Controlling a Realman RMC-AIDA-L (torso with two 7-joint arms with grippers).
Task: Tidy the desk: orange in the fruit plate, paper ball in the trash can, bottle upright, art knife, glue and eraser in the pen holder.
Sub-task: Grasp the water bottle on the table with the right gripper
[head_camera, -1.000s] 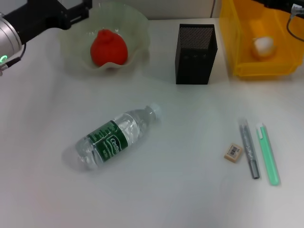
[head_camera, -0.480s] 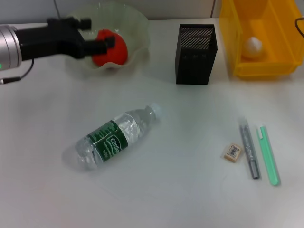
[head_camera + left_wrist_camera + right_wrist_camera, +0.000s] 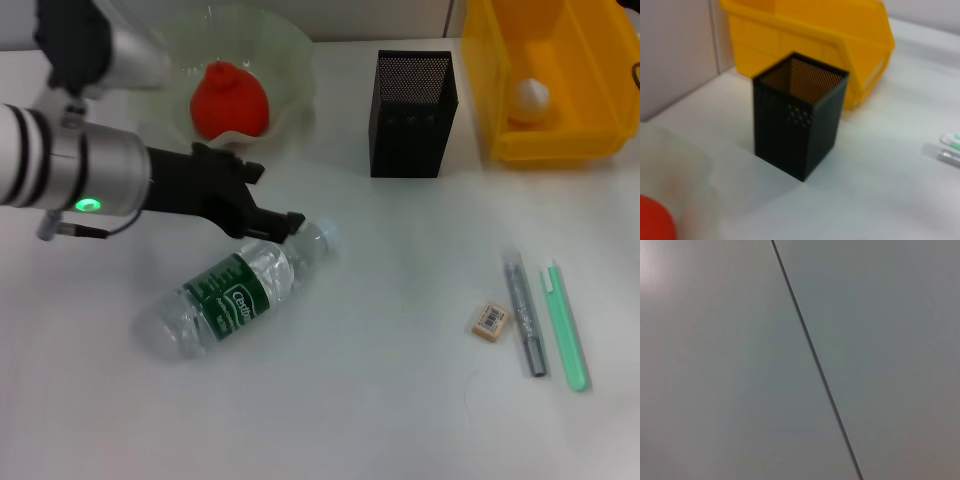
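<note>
Down from the fruit plate (image 3: 290, 50) since half a second ago, the left gripper (image 3: 270, 200) now hangs just above the neck of the bottle (image 3: 235, 290), fingers spread and holding nothing — likely lining up to stand it upright, since it lies on its side just below them. One orange (image 3: 228, 98) sits in the plate behind the gripper. Farther off to its side: one pen holder (image 3: 412, 112), one trash can (image 3: 560, 90) with one paper ball (image 3: 530, 95), and one eraser (image 3: 490, 321) beside two pen-like tools. No right gripper shows.
</note>
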